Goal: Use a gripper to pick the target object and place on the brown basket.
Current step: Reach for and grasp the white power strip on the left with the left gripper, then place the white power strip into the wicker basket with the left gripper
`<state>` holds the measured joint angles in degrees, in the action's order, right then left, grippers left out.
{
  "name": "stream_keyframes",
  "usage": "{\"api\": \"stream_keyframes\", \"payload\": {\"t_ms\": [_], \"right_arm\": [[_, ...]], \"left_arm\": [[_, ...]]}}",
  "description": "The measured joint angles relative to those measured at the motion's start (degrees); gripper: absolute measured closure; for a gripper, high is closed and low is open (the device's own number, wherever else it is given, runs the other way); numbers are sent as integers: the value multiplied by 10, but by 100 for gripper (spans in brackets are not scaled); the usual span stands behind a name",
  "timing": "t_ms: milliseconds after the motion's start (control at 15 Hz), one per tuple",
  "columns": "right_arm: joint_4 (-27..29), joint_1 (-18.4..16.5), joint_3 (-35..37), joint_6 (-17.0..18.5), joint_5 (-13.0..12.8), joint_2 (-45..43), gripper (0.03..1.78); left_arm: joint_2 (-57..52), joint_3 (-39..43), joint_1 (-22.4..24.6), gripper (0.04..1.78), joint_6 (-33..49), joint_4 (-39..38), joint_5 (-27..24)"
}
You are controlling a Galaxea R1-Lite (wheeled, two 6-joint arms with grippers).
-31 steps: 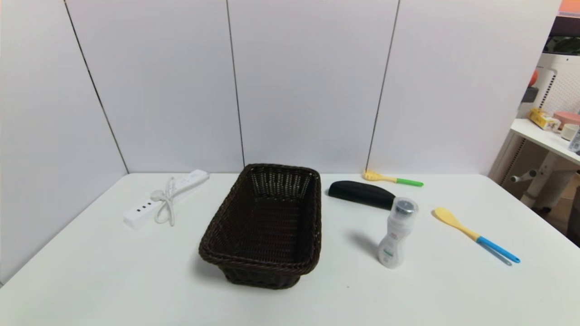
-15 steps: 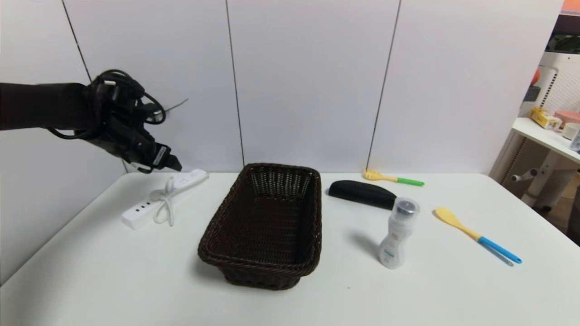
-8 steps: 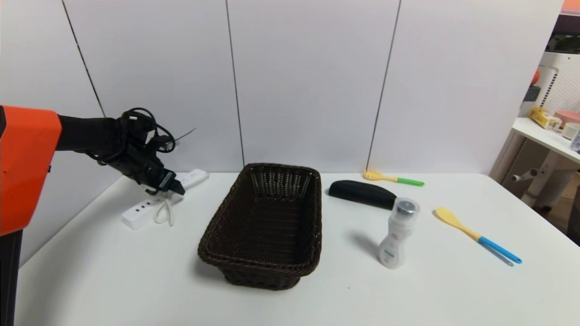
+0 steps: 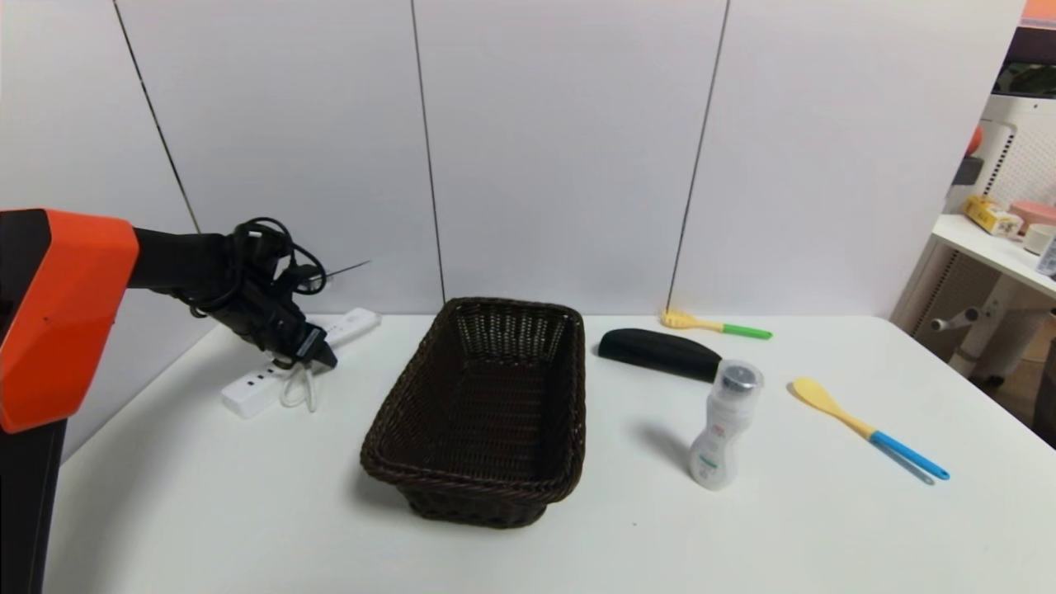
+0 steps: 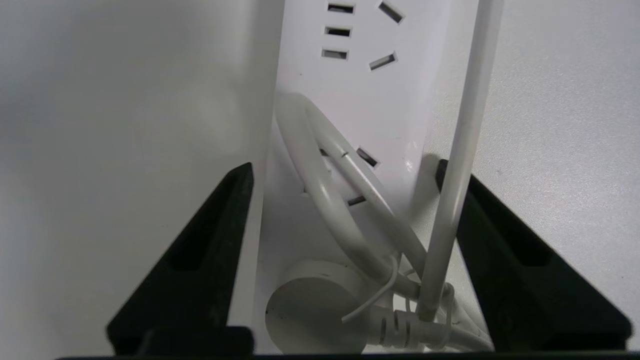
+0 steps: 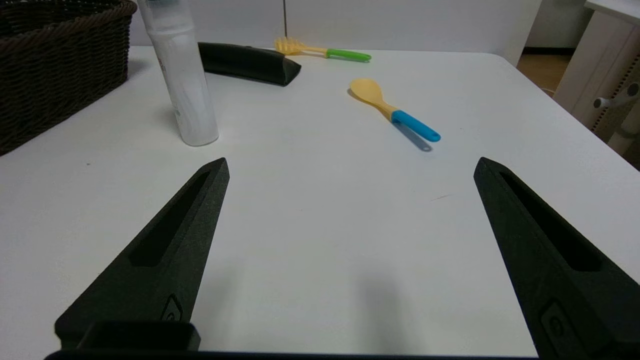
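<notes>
The white power strip lies at the table's far left, its bundled cord draped over its middle. My left gripper is down on the strip's middle. In the left wrist view the gripper is open, with one black finger on each long side of the strip and the cord and round plug between them. The brown basket stands empty at the table's centre, right of the strip. My right gripper is open and empty low over bare table at the near right.
A white bottle stands right of the basket. Behind it lies a black oblong case and a yellow fork with a green handle. A yellow spoon with a blue handle lies farther right. The wall is close behind the strip.
My left arm came in from the upper left and dropped onto the power strip. The strip, the basket and the other objects have not moved.
</notes>
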<state>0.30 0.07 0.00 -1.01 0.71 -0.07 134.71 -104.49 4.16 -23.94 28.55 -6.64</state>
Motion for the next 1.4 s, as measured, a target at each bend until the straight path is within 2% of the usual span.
{"api": "stream_keyframes", "payload": {"t_ms": [133, 267, 733, 1067, 1400], "right_arm": [[0, 0, 0, 0, 0, 0, 12], [0, 0, 0, 0, 0, 0, 12], [0, 0, 0, 0, 0, 0, 12], [0, 0, 0, 0, 0, 0, 12], [0, 0, 0, 0, 0, 0, 12]], "left_arm": [[2, 0, 1, 81, 1, 0, 0], [2, 0, 1, 91, 1, 1, 1], [-31, 0, 2, 96, 7, 5, -2], [-97, 0, -1, 96, 39, 5, -75], [-173, 2, -25, 96, 68, 5, -81]]}}
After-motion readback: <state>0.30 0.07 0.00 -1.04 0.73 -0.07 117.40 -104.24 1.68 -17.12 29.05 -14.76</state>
